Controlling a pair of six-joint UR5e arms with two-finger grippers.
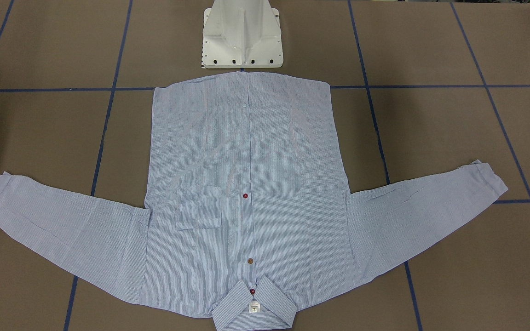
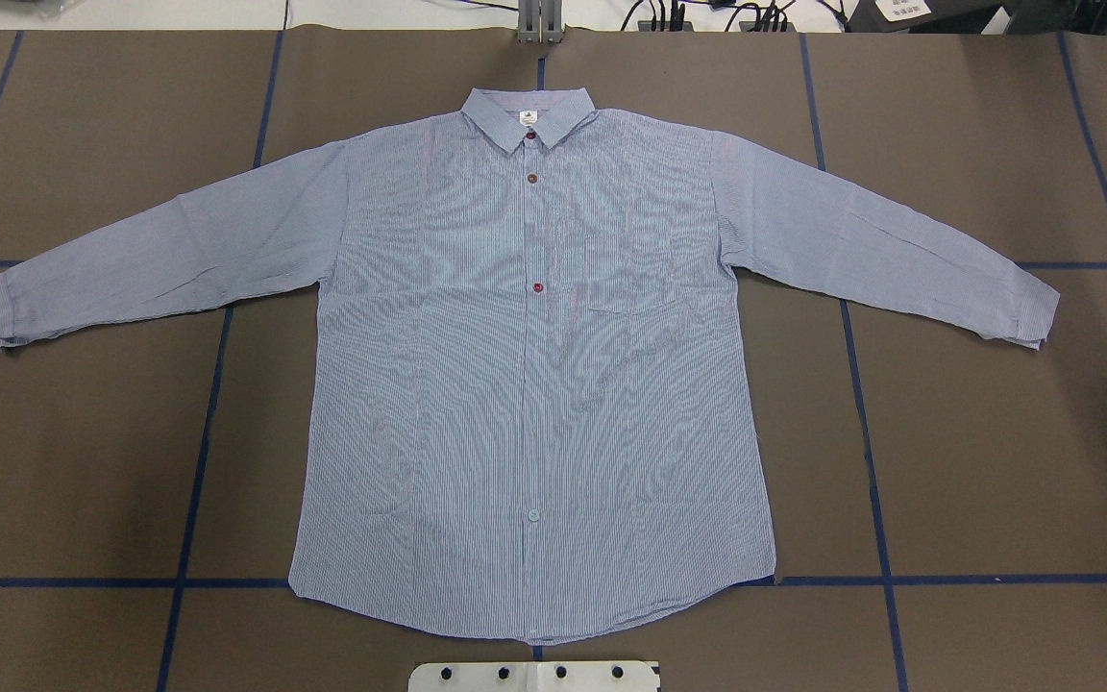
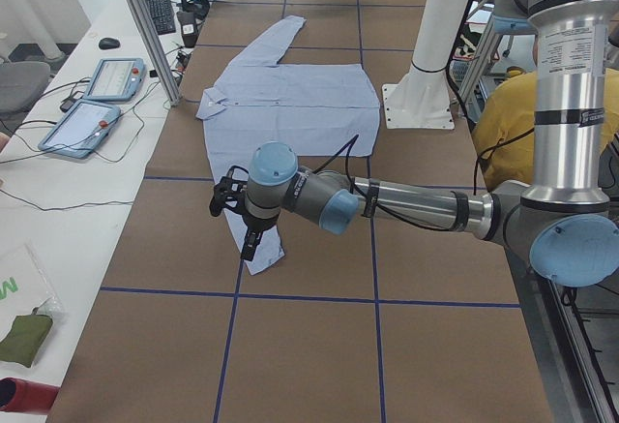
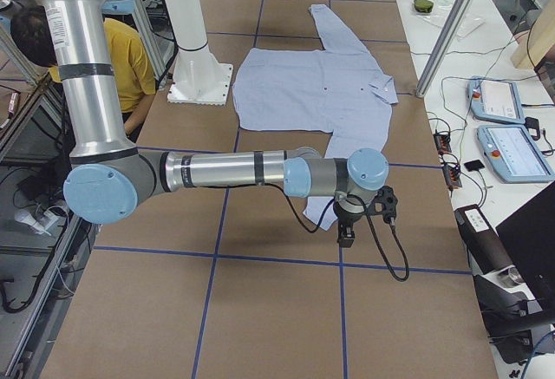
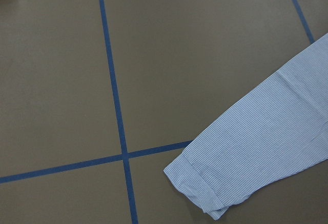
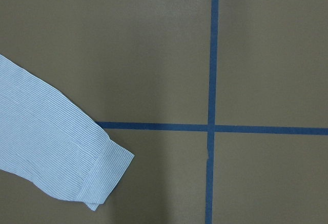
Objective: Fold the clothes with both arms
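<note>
Brown table (image 2: 996,432) bears shirt (image 2: 534,384) spread flat; left gripper (image 3: 250,240), right gripper (image 4: 345,235): jaws' state unclear

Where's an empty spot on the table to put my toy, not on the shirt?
Bare table lies on both sides of the shirt, between each sleeve and the robot's edge. The far corners beyond the sleeves are bare. The middle is crowded: the shirt fills it from collar to white base.

Overhead camera behind the robot, looking down on whole shirt (image 2: 534,384), front-facing camera opposite, same shirt, white pedestal base (image 1: 242,41) at top, side cameras at both ends of the table (image 3: 309,355), wider and farther, wrist cameras close above one cuff (image 5: 197,188) and other cuff (image 6: 105,175)
</note>
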